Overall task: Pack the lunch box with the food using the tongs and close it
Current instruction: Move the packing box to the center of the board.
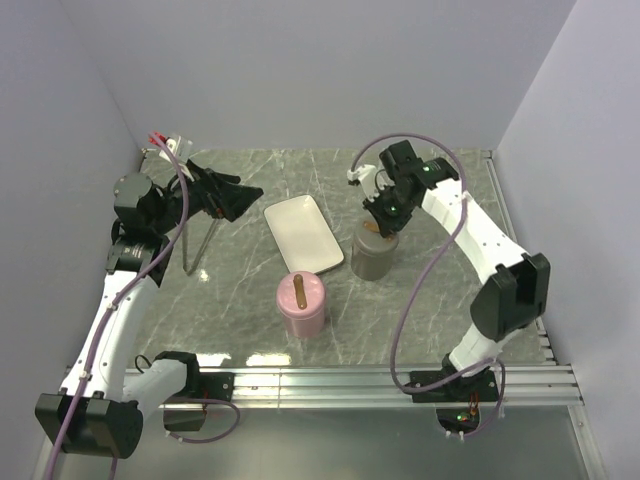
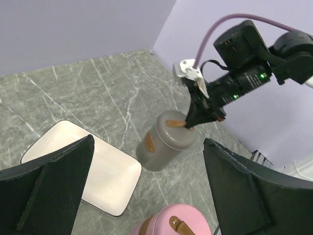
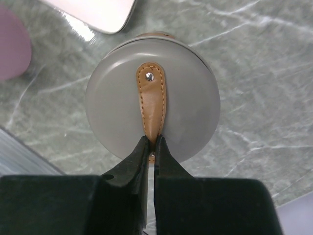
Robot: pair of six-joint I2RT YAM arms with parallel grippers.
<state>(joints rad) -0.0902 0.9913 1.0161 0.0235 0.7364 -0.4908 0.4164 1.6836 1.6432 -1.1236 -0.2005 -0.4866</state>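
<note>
Right pincer [image 3: 151, 143], clenched on brown strap handle [image 3: 152, 98] of grey lid [image 3: 188, 110] resting on the lunch box [image 1: 373, 260], just beside white tray [image 1: 303, 233] mid-desk [image 1: 250, 300]; left pincer [image 1: 240, 195], released, above tongs [image 1: 193, 245] at far left.

Tabletop [image 1: 250, 190]: grey-green stone pattern with pale veins; faint glare patches near the front edge.
Back wall [image 1: 320, 70]: plain pale lavender-white panel, meets the tabletop directly.
Left wall [image 1: 50, 150]: same plain panel, slightly shadowed.
Right wall [image 1: 590, 150]: same panel, lilac tint.
Rail [image 1: 330, 385]: ribbed aluminium strip along the near table edge.
Light: even, diffuse; shadows soft.
</note>
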